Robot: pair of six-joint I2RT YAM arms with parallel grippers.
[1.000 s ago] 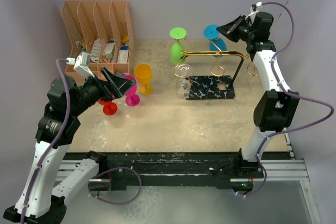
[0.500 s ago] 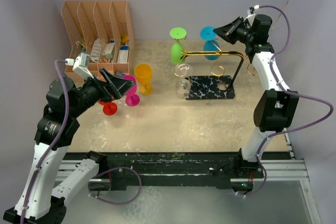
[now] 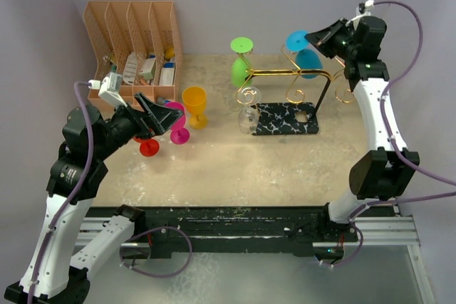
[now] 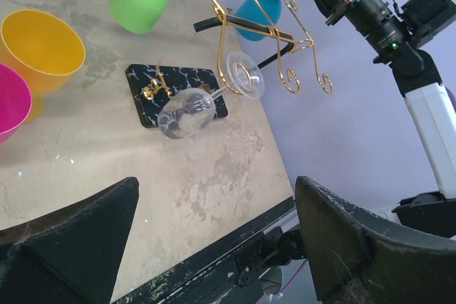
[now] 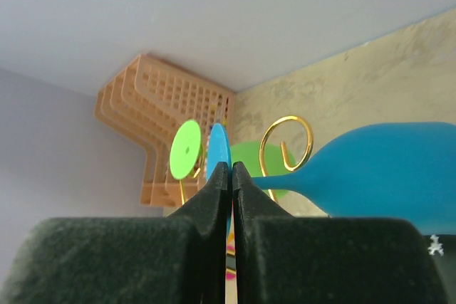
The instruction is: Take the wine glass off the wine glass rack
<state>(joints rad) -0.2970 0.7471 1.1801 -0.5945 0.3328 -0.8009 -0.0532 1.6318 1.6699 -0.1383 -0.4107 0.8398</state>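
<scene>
The wine glass rack (image 3: 286, 72) is a gold wire frame with curled ends on a black marbled base (image 3: 285, 120). A green glass (image 3: 241, 69) and a clear glass (image 3: 247, 120) hang from its left side. My right gripper (image 3: 324, 38) is shut on the round foot of a blue wine glass (image 3: 306, 58) at the rack's right end. In the right wrist view the fingers (image 5: 214, 197) pinch the blue foot (image 5: 216, 146), and the blue bowl (image 5: 385, 169) lies to the right by a gold curl (image 5: 285, 140). I cannot tell if its stem still touches the wire. My left gripper (image 3: 160, 115) is open and empty.
An orange file organiser (image 3: 135, 40) stands at the back left. A yellow glass (image 3: 194, 105), a pink glass (image 3: 178, 122) and a red glass (image 3: 149, 146) stand on the table by my left gripper. The left wrist view shows the rack (image 4: 228, 26) and clear glass (image 4: 187, 113).
My right gripper has moved to the right with the blue glass in it, carrying the glass along toward the rack's right end. The left arm has barely moved.
</scene>
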